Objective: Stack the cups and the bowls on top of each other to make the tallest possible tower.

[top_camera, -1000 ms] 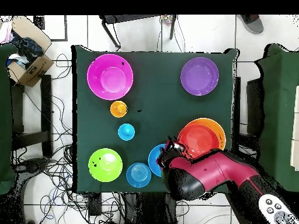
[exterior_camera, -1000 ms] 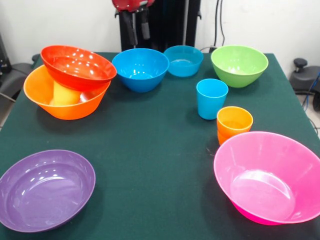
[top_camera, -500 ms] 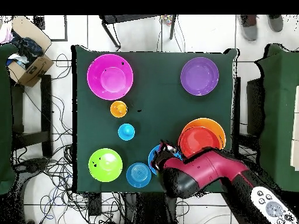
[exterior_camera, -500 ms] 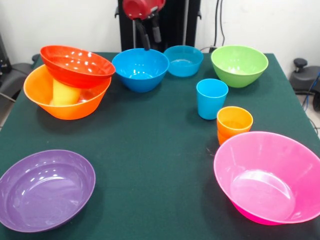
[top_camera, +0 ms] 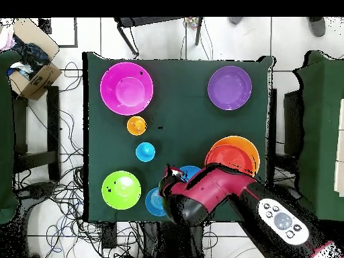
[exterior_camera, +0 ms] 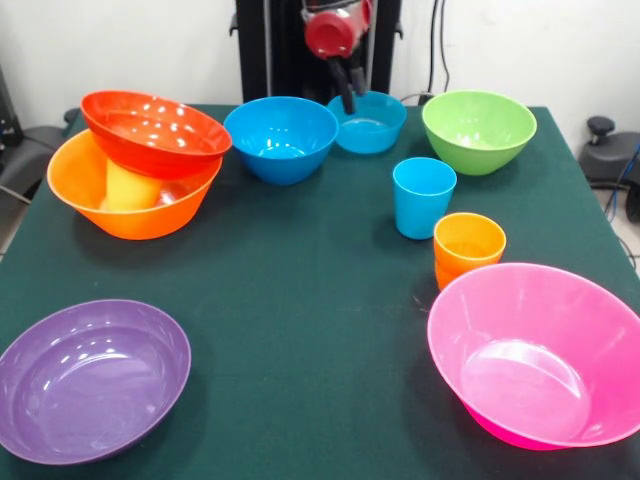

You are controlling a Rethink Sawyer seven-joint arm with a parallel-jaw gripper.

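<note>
I count seven bowls and three cup colours showing on the green counter (exterior_camera: 300,330). Nearest me sit the purple bowl (exterior_camera: 90,380) at the left and the big pink bowl (exterior_camera: 540,355) at the right, both upright and apart from everything but the orange cups (exterior_camera: 469,246), which stand nested just behind the pink bowl's rim. Just beyond them stands one blue cup (exterior_camera: 423,196), upright and on its own.

Farther back on the left is the tower (exterior_camera: 140,165): the large orange bowl (exterior_camera: 120,205) as base, one yellow cup (exterior_camera: 132,187) inside it, and the red-orange bowl (exterior_camera: 155,132) resting tilted on top, leaning over the yellow cup. All of it is glossy plastic.

Along the far side I see three more bowls in a row: the larger blue bowl (exterior_camera: 281,137), the smaller blue bowl (exterior_camera: 367,120) just beside it, and the green bowl (exterior_camera: 478,128) well to the right.

The gripper (exterior_camera: 348,92) hangs from the red arm (top_camera: 222,198) over the near rim of the smaller blue bowl. Its dark fingers (exterior_camera: 346,85) look close together and empty, but I cannot tell for sure how far apart they are, nor whether they touch the rim.
</note>
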